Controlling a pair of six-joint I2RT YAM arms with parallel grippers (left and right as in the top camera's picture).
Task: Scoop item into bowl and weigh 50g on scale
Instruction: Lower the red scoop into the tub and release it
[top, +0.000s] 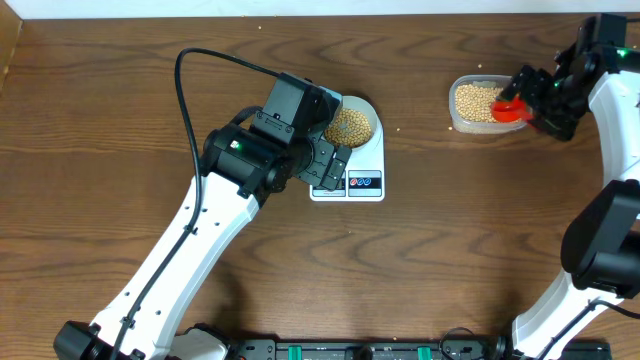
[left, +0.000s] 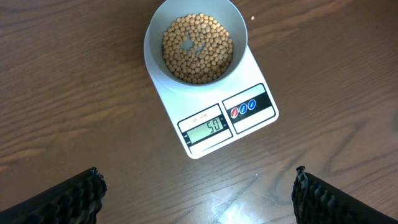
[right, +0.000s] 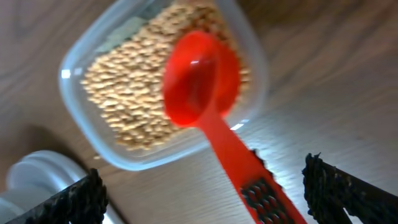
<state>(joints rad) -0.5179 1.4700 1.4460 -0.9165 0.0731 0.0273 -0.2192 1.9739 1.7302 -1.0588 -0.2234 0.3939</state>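
Fingers of your left gripper (top: 335, 165) hover over the scale's (top: 368, 185) near-left edge overhead; the bowl (top: 374, 110) on it holds soybeans (top: 350, 125). Left wrist: your fingers (left: 68, 199) spread wide, and the display (left: 205, 127) reads 50. Right wrist: your right gripper (right: 205, 180) also gapes wide, the red spoon (right: 202, 78) resting on the far-right bean tub (right: 81, 59).

Left arm (top: 200, 215): white tubular links, black joint housings, one small green lamp (top: 237, 146) lit on a housing. A black cable (top: 185, 75) runs in a loop from the wrist section. Right arm (top: 612, 110): same build, with white links, black joints and green lamps near the wrist. Left finger pads (left: 68, 199) and right finger pads (right: 62, 202): black, finely ribbed, with serrated edges. No markings legible on the arms.
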